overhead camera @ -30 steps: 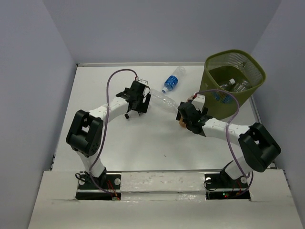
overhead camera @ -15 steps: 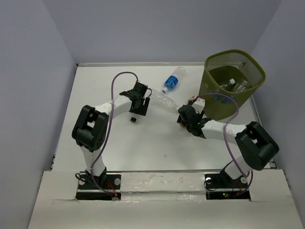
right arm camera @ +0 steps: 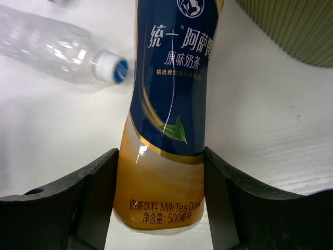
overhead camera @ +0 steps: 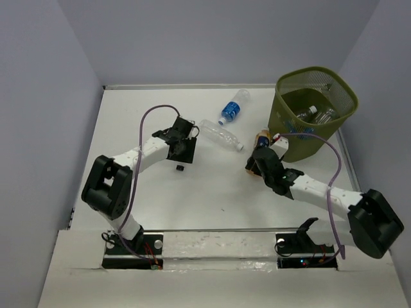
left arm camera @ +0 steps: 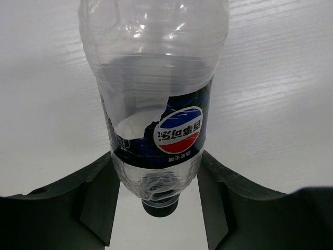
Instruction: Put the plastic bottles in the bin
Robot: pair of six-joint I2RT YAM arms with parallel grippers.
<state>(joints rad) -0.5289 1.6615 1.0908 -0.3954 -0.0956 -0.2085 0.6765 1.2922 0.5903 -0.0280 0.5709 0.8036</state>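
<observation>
My left gripper (left arm camera: 156, 156) is shut on a clear bottle with a dark blue label (left arm camera: 156, 104) and a black cap; both fingers press its sides. In the top view this gripper (overhead camera: 184, 146) hides the bottle. My right gripper (right arm camera: 160, 153) is shut on the orange milk-tea bottle (right arm camera: 169, 120), near its base. Seen from above, this gripper (overhead camera: 260, 158) sits just left of the olive mesh bin (overhead camera: 286, 138). A clear bottle with a white cap (overhead camera: 221, 135) lies between the grippers. Another blue-labelled bottle (overhead camera: 232, 108) lies behind it.
The bin holds several bottles (overhead camera: 314, 115), and its wall (right arm camera: 291, 26) shows at the right wrist view's top right. The white-capped clear bottle (right arm camera: 52, 44) lies just left of the milk-tea bottle. Grey walls ring the white table (overhead camera: 128, 115).
The left jaws closed onto the dark-labelled bottle, and that arm drew back toward its base. The right arm's elbow swung out to the right, with the gripper staying beside the bin.
</observation>
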